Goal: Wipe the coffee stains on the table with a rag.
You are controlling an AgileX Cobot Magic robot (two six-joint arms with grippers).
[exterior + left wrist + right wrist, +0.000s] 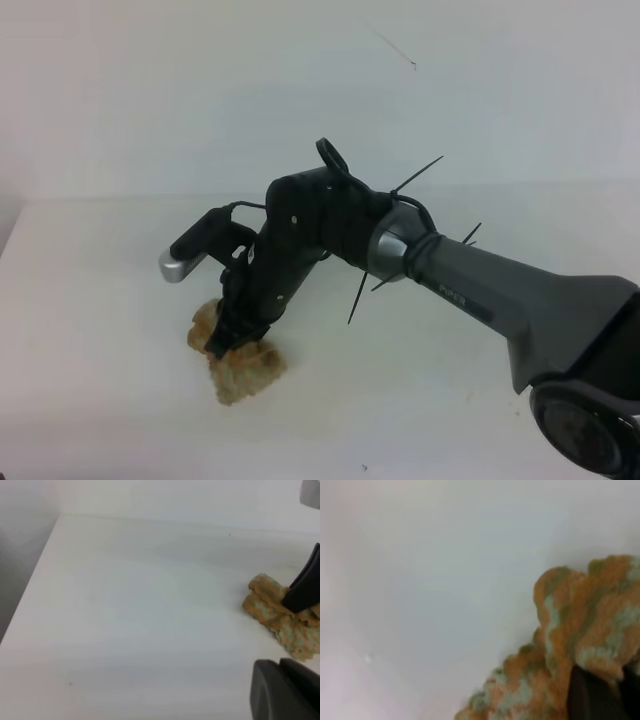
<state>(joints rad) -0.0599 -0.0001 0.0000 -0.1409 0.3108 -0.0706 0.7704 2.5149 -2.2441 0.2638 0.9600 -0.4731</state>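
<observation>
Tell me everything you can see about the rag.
The rag is a small crumpled wad of pale greenish cloth, heavily stained orange-brown, with wavy, ragged edges. It lies bunched on the white table, left of centre in the high view. The right tool presses down into its top; whether it grips the cloth is unclear. No separate stain shows beside it.

The rag (238,365) is showing mottled orange-brown staining over pale greenish-beige cloth, blotchy rather than even. The counter (100,330) is looking plain white with a few tiny dark specks. The right arm's fingers (228,335) are showing black, beside a silver-capped camera (190,255).
</observation>
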